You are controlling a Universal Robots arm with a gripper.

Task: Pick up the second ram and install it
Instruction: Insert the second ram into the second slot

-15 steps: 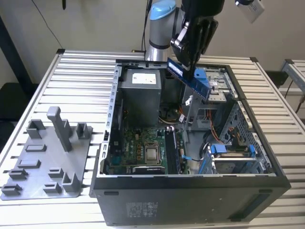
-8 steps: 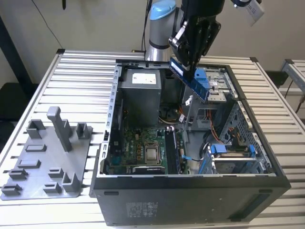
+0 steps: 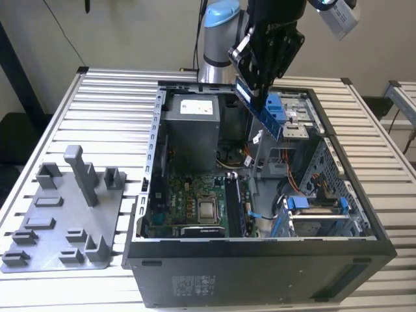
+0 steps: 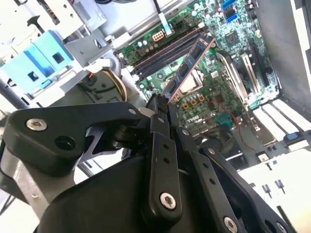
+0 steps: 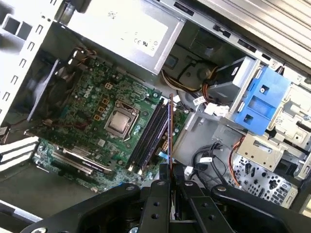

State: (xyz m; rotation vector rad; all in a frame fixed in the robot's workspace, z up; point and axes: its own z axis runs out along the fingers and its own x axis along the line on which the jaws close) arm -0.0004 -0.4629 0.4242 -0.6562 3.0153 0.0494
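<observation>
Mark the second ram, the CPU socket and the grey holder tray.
second ram (image 4: 191,64): second wrist view, middle of the board.
CPU socket (image 3: 208,209): exterior view, centre of its metal lid.
grey holder tray (image 3: 65,224): exterior view, bare base plate.

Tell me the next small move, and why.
Probably turn the ram in place to line it up with the slots: the gripper is shut on the ram, hanging above the open case, and in the first wrist view its edge stands at a clear angle to the slots, none entered yet.

Setting: robotics lab or workshop bench. Evidence: slatted metal table (image 3: 110,97) carrying an open computer case (image 3: 260,270) with bare motherboard (image 5: 87,104). A grey plastic fixture tray (image 3: 71,214) lies beside it. Robot arm (image 3: 218,39) stands at the table's far edge, plain wall (image 3: 130,32) behind.
</observation>
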